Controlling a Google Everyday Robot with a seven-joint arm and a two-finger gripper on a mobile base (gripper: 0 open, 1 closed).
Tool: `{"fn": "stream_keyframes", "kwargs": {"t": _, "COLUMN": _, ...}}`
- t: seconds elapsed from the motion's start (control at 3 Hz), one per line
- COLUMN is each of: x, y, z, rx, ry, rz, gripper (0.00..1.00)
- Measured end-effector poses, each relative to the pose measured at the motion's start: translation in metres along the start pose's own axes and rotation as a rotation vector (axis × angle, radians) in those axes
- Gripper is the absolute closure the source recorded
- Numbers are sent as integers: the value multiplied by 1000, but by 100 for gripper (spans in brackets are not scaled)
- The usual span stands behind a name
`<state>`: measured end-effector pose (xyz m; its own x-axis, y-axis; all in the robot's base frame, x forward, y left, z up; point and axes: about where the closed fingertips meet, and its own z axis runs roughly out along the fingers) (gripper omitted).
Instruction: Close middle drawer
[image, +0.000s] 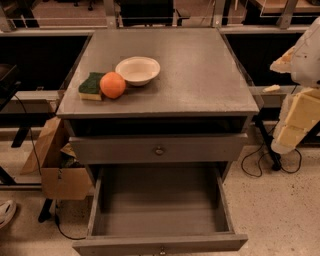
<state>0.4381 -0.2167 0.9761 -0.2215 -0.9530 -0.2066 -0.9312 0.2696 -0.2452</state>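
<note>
Right at the bottom we have the middle drawer (160, 244), pulled far out toward us, its grey front nearest and its small knob at the frame's edge. Just behind and above it we see the top drawer (159, 149), a dark gap over its front. Left of that, a box (60, 175) stands on the floor. Off to the right, the claw (300, 117) hangs beside the bench (200, 75), well apart from the drawer; it is fully open. On the bench top, a sponge (90, 86) touches an orange (112, 85), with a bowl (138, 70) just behind.
</note>
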Motion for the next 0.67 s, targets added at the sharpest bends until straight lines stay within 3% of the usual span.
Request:
{"fn": "stream_keyframes", "kwargs": {"t": 0.33, "x": -1, "y": 0, "z": -1, "rx": 6, "ry": -3, "rz": -1, "gripper": 0}}
{"fn": "stream_keyframes", "kwargs": {"t": 0.67, "x": 0, "y": 19, "z": 17, "rx": -3, "ry": -14, "rz": -8, "gripper": 0}}
